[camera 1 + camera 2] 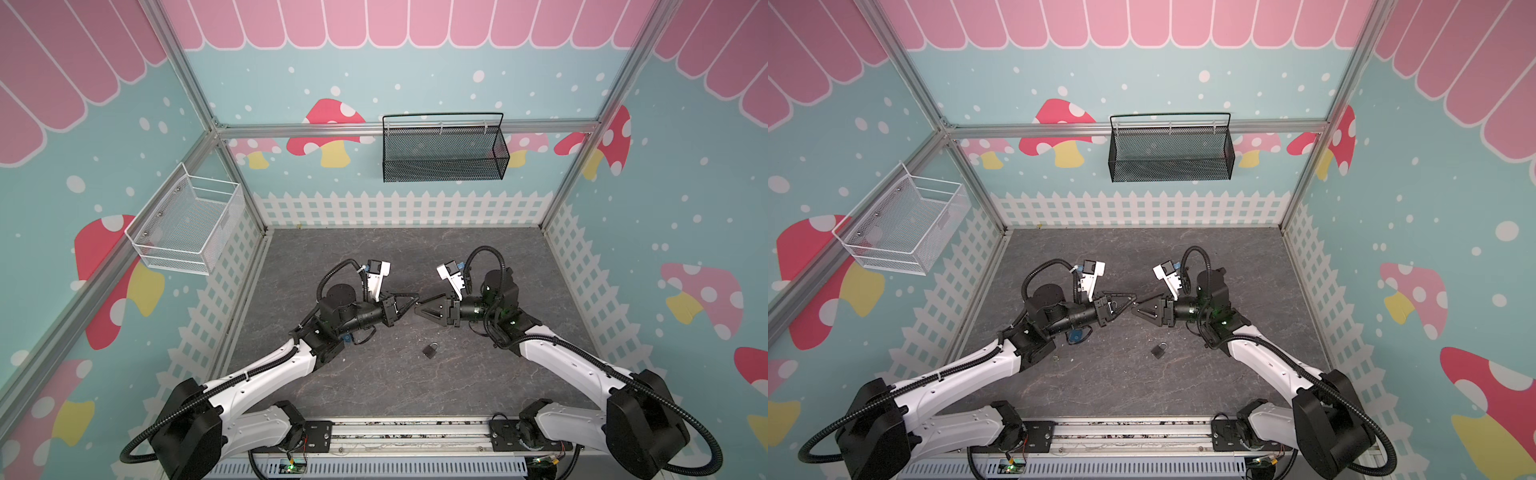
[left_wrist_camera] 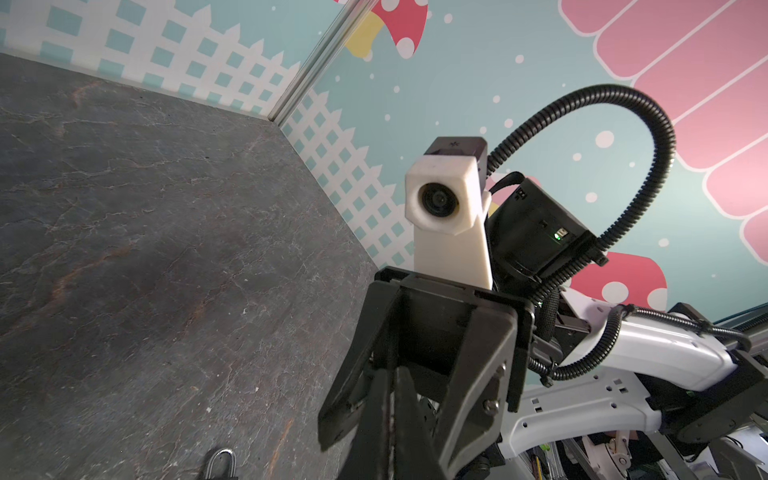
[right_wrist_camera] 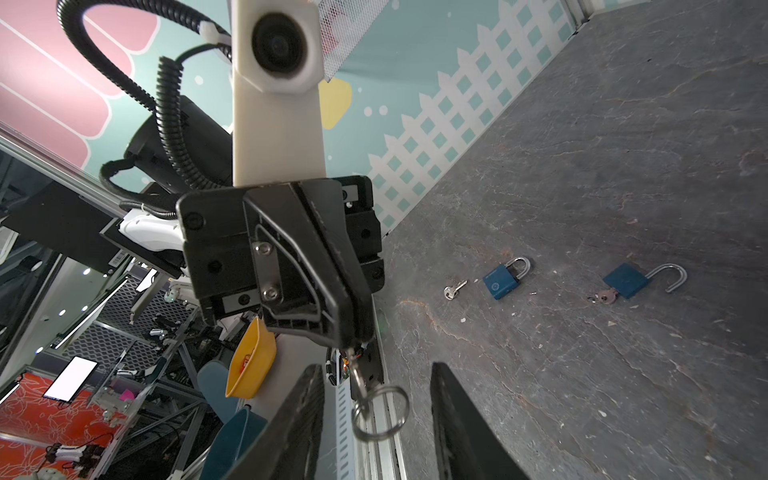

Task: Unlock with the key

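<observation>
Key (image 3: 357, 376) pinched at one end in the tips of the left gripper (image 3: 356, 337), jaws pressed together on it; split ring (image 3: 406, 409) dangles from the key's free end; key held up off the table (image 1: 374, 395), mid-table, between the two arms. Right gripper (image 1: 417, 306) faces the left one tip to tip in both top views, jaws spread; right wrist view shows its two fingers (image 3: 299, 419) standing either side of the hanging key, a gap on each side, not touching it. Left wrist view: left fingers (image 2: 390, 440) together, right gripper's spread fingers straight ahead of them.

Two blue padlocks lie flat on the table in the right wrist view, apart from each other, clear of both grippers; shut padlock (image 3: 501, 282) has its shackle seated, loose key (image 3: 454, 289) just beside it, not touching; open padlock (image 3: 625, 281) has its shackle swung out, second key (image 3: 603, 296) at its bottom edge, looks inserted but too small to be sure.

Both top views show a dark padlock (image 1: 431, 351) (image 1: 1158, 351) on the table just near of the gripper tips, slightly right of centre; it is a third one, neither of the two blue ones; shackle too small to read.

Black mesh basket (image 1: 442, 153) on far wall; white wire basket (image 1: 187, 226) on left wall.
</observation>
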Tool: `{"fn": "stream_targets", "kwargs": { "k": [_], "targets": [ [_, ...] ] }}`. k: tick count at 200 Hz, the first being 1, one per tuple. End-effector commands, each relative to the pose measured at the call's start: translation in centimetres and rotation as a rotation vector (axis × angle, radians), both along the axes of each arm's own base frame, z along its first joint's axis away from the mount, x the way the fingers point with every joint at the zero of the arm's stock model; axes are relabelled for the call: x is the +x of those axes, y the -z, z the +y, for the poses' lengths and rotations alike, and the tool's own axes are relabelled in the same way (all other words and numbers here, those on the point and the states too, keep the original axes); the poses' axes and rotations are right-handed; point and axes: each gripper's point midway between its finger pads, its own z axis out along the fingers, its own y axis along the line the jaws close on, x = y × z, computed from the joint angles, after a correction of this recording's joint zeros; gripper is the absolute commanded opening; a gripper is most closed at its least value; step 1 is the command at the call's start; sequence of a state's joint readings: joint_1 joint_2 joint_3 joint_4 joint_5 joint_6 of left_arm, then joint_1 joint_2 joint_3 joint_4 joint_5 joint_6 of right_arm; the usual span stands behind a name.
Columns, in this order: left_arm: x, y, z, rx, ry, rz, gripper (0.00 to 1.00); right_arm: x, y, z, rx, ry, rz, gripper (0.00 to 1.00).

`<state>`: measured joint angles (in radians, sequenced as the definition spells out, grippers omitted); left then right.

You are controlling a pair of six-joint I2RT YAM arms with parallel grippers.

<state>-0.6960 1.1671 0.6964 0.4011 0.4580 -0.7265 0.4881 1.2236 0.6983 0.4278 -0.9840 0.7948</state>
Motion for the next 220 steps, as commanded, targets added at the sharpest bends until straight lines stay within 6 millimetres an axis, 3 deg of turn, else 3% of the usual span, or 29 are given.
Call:
{"fn": "stream_targets", "kwargs": {
  "k": [1, 79, 220],
  "targets": [
    [0.0, -0.7, -0.2, 0.006, 0.013, -0.027, 0.0, -0.2, -1.0, -0.3, 0.029, -0.003, -0.041, 0.42],
    [0.3, -1.0, -0.2, -0.005, 0.004, -0.03, 0.0, -0.3, -0.4, -0.1, 0.03, -0.035, -0.024, 0.29],
    [0.8, -0.8, -0.4, -0.015, -0.007, -0.023, 0.0, -0.2, 1.0, 0.1, 0.014, -0.052, 0.012, 0.19]
  ]
}}
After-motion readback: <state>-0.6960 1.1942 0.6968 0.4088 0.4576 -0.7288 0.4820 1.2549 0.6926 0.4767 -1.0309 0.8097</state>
